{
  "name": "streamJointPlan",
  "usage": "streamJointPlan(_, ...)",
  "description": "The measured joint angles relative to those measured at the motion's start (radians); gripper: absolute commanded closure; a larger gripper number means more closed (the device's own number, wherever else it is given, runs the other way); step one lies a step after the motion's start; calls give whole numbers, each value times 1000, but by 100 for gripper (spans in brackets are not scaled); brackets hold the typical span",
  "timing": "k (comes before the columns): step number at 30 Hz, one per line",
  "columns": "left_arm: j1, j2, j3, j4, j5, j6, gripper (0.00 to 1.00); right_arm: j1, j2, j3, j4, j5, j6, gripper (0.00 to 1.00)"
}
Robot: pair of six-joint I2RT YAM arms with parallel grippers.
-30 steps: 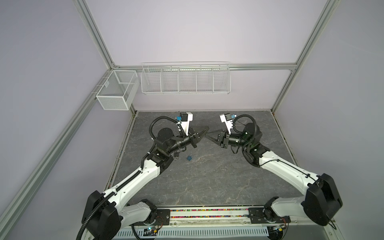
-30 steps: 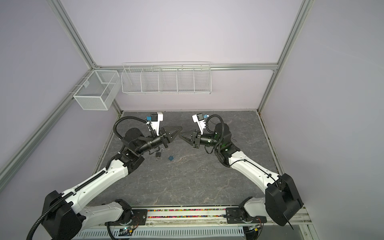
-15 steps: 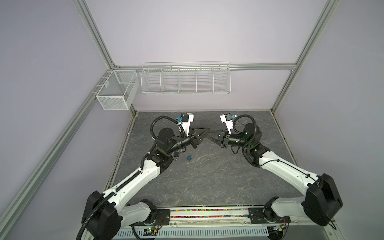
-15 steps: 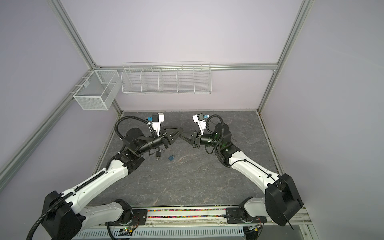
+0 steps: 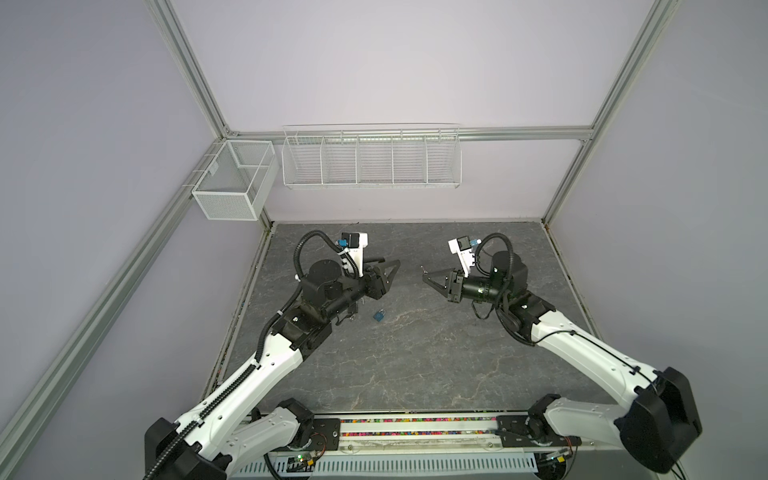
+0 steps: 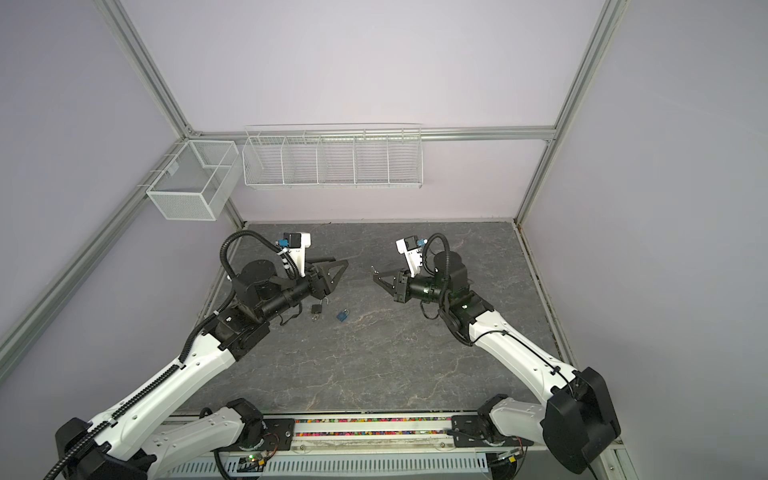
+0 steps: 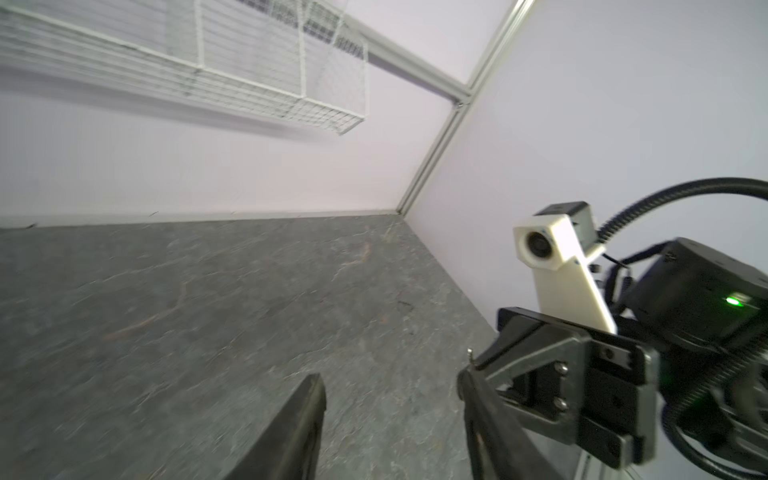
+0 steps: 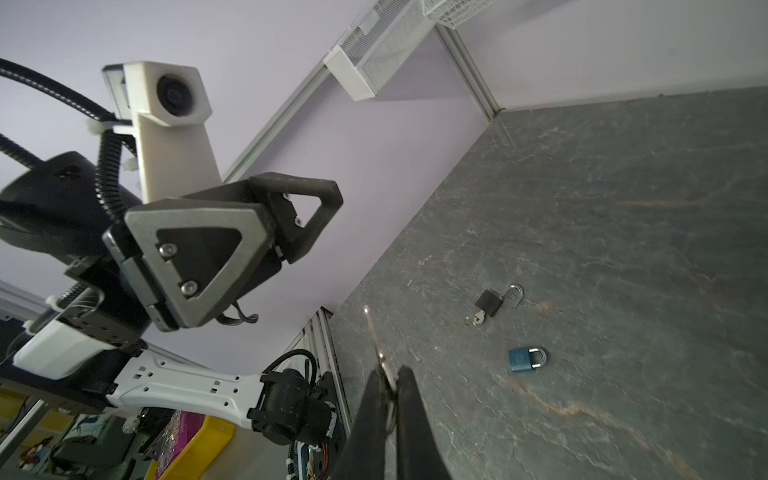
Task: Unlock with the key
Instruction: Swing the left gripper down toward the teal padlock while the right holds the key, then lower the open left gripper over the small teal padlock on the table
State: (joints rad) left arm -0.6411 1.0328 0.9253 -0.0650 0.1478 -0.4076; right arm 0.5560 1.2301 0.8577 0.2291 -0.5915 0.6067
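Key (image 8: 373, 336) head mostly hidden in R gripper (image 8: 390, 374).

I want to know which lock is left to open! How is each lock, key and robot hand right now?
left gripper: jaws open, empty.
right gripper: jaws shut on the held key.
held key: pinched, blade sticking out past the tips.
black padlock: shackle swung open, other key at its base.
blue padlock: shackle shut, no key seen in it.
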Motion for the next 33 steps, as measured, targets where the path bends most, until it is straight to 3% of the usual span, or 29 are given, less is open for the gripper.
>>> streamJointPlan(5,3,56,16,-198,-103,18,43,7,-1,-76,-77,83,0,94)
streamJointPlan(11,6,210,16,-323,-119,31,39,32,1,-158,-111,175,45,94)
streamJointPlan(14,7,288,22,-371,-124,31,32,35,17,-182,-104,187,81,94)
streamJointPlan(20,11,438,112,-481,-130,28,29,78,34,-248,-66,203,127,94)
streamJointPlan(33,15,654,155,-527,-159,28,28,90,21,-279,-40,248,133,94)
